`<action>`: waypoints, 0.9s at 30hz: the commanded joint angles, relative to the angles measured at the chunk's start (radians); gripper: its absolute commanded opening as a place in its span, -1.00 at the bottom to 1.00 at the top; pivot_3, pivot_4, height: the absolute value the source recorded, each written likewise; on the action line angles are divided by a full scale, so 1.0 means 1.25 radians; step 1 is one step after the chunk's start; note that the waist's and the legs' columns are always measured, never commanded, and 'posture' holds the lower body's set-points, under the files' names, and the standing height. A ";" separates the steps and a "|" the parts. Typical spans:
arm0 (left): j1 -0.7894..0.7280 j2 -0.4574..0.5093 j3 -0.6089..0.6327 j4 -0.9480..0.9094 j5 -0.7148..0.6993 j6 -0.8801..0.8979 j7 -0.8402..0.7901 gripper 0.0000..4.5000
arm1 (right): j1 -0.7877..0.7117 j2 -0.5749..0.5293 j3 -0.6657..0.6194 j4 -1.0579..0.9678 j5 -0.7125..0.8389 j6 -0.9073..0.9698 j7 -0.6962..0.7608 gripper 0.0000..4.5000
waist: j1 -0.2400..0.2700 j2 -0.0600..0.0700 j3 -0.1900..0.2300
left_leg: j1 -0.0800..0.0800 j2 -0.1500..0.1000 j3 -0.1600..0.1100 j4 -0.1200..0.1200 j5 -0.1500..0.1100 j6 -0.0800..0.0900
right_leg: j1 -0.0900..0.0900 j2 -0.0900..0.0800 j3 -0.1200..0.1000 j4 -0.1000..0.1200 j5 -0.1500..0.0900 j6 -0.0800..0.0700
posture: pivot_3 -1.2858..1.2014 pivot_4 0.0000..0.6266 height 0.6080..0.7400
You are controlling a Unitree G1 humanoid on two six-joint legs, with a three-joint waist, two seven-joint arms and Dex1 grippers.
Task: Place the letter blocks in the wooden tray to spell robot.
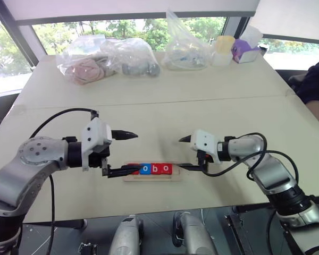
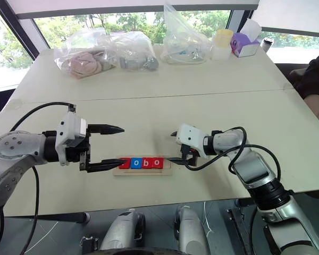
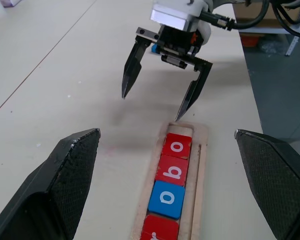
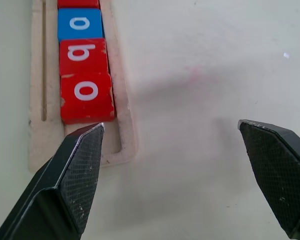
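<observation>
Bags (image 1: 109, 64) lie beyond tray (image 1: 151, 178), well apart.

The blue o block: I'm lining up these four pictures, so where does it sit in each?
Left eye view: blue o block, second tile in the wooden tray.
Right eye view, low centre.
Left wrist view, lower middle.
Right wrist view, upper left.
Shared landmark: the red b block beside it.

"o", "b", "o" on letter blocks (image 3: 170, 171)
</observation>
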 commanded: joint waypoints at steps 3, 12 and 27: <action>-0.003 0.002 0.008 -0.016 -0.007 -0.004 0.001 1.00 | -0.003 0.014 0.015 0.007 -0.018 -0.038 -0.005 0.95 | 0.000 0.000 0.000 | 0.000 0.000 0.000 0.000 0.000 0.000 | 0.000 0.000 0.000 0.000 0.000 0.000 | 0.03 -0.52 1.00; 0.004 0.003 0.013 -0.021 -0.008 -0.003 0.005 1.00 | -0.014 0.045 0.039 0.012 -0.031 -0.044 -0.005 0.95 | 0.000 0.000 0.000 | 0.000 0.000 0.000 0.000 0.000 0.000 | 0.000 0.000 0.000 0.000 0.000 0.000 | 0.03 -0.52 1.00; 0.007 0.001 0.013 -0.026 -0.011 -0.001 0.013 1.00 | -0.036 0.071 0.044 0.055 -0.058 -0.079 -0.008 0.95 | 0.000 0.000 0.000 | 0.000 0.000 0.000 0.000 0.000 0.000 | 0.000 0.000 0.000 0.000 0.000 0.000 | 0.03 -0.52 1.00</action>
